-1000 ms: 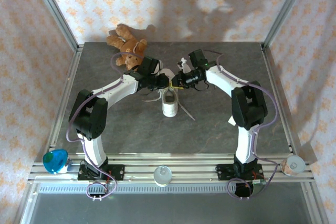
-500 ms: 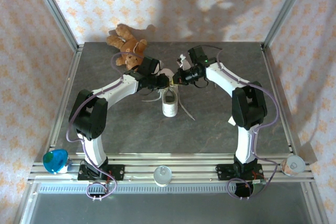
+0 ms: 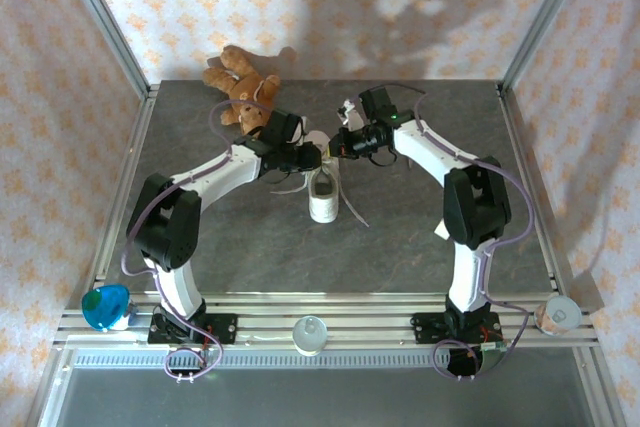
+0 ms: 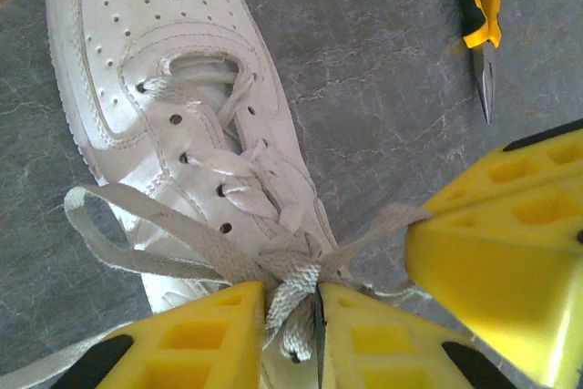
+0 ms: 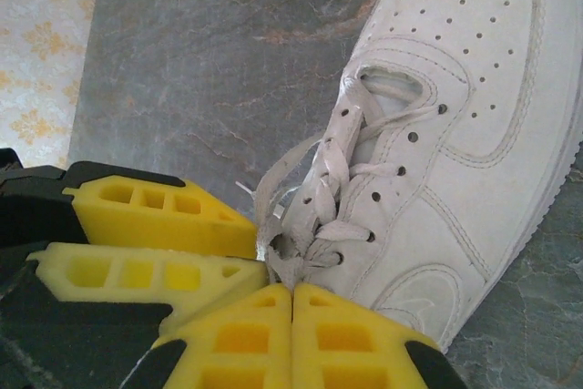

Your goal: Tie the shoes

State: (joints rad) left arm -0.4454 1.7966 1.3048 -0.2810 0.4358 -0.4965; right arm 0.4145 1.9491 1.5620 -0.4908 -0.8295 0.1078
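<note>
The shoe [image 3: 322, 194] is a white sneaker lying mid-table with its toe toward the back. Both grippers meet over its lace area. In the left wrist view the shoe [image 4: 164, 97] runs up to the left, and my left gripper [image 4: 293, 296] is slightly open around a bunch of white lace [image 4: 299, 312] at the knot. My right gripper [image 5: 293, 285] is pressed shut on the lace close to the knot. A strand [image 4: 387, 223] runs from the knot to the right gripper's finger [image 4: 510, 243]. A loose lace [image 3: 352, 210] trails on the table.
A brown teddy bear [image 3: 240, 82] lies at the back left, close behind the left arm. Yellow-handled pliers [image 4: 480, 15] lie on the table beyond the shoe. A blue object [image 3: 105, 307] and a tape roll [image 3: 558, 315] sit at the front rail corners.
My right gripper has closed its fingers on the lace and shifted slightly back and left. The left gripper keeps the lace between its fingers and has barely moved.
</note>
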